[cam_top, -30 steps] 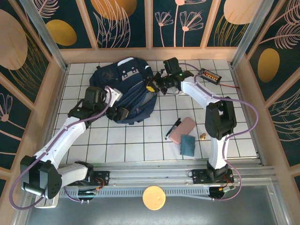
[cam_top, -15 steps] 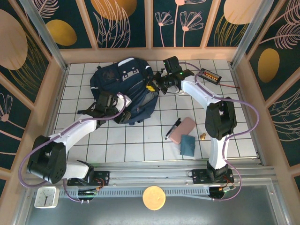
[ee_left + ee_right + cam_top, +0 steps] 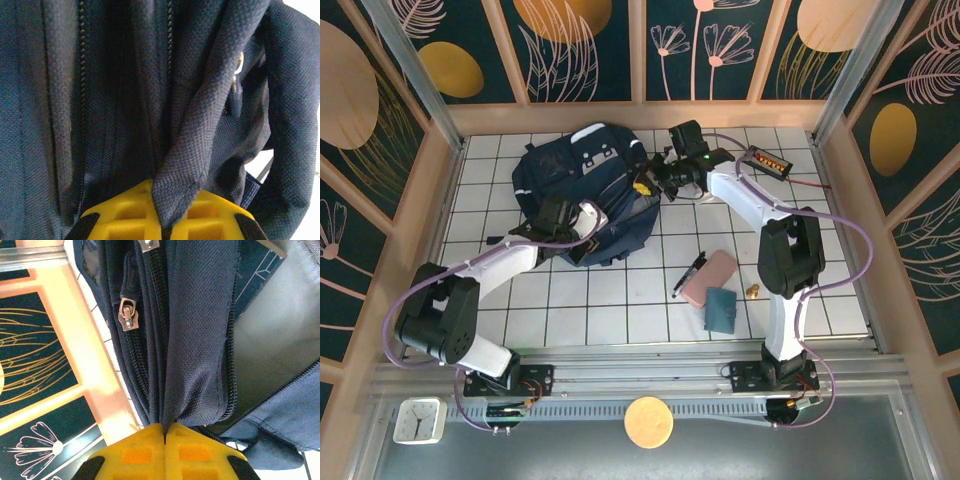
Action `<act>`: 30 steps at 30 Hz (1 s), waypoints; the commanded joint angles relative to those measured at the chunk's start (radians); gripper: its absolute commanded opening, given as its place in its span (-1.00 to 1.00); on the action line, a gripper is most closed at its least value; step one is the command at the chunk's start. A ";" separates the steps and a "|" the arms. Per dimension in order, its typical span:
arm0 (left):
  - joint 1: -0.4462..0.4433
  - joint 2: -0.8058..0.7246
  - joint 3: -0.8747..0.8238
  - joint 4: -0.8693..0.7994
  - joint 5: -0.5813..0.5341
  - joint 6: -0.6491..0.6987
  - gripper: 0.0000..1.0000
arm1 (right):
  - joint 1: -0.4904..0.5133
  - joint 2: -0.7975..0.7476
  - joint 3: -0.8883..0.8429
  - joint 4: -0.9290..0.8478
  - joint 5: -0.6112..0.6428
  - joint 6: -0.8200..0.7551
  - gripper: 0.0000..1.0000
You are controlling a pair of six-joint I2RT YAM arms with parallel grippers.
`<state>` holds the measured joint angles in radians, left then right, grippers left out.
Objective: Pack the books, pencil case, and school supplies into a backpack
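Left hand (image 3: 162, 222) and right hand (image 3: 165, 437) pinch backpack (image 3: 570, 165) fabric, interior partly visible.

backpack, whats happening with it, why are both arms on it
Both arms are gripping the backpack. The left fingers are shut on a fold of its navy fabric, and the right fingers are pinched shut on fabric beside a zip. They seem to be holding the bag to pull it open. The pink pencil case, black pen and teal item lie on the table to its right, not yet packed.
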<state>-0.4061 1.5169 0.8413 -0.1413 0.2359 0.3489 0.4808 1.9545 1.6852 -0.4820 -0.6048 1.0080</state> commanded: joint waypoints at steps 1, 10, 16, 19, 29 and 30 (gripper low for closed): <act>-0.002 0.027 0.094 -0.068 0.077 -0.049 -1.00 | -0.035 -0.090 -0.029 0.004 -0.007 -0.034 -1.00; -0.003 -0.003 0.343 -0.277 0.327 -0.180 -1.00 | -0.050 -0.260 -0.077 -0.191 0.196 -0.420 0.05; -0.002 -0.020 0.357 -0.262 0.358 -0.239 -1.00 | 0.070 -0.275 -0.080 -0.062 0.130 -0.548 0.00; -0.002 -0.031 0.345 -0.236 0.361 -0.261 -1.00 | 0.099 -0.248 -0.131 0.027 0.106 -0.539 -0.11; 0.000 -0.073 0.293 -0.078 0.408 -0.395 -1.00 | 0.101 -0.234 -0.485 0.362 0.033 -0.503 -0.13; 0.000 -0.076 0.287 -0.074 0.409 -0.399 -1.00 | 0.101 -0.235 -0.494 0.362 0.030 -0.511 -0.12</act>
<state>-0.4068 1.5043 1.1057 -0.3897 0.5388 0.0113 0.5819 1.7050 1.2297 -0.1791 -0.5621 0.5102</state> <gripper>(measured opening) 0.071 0.437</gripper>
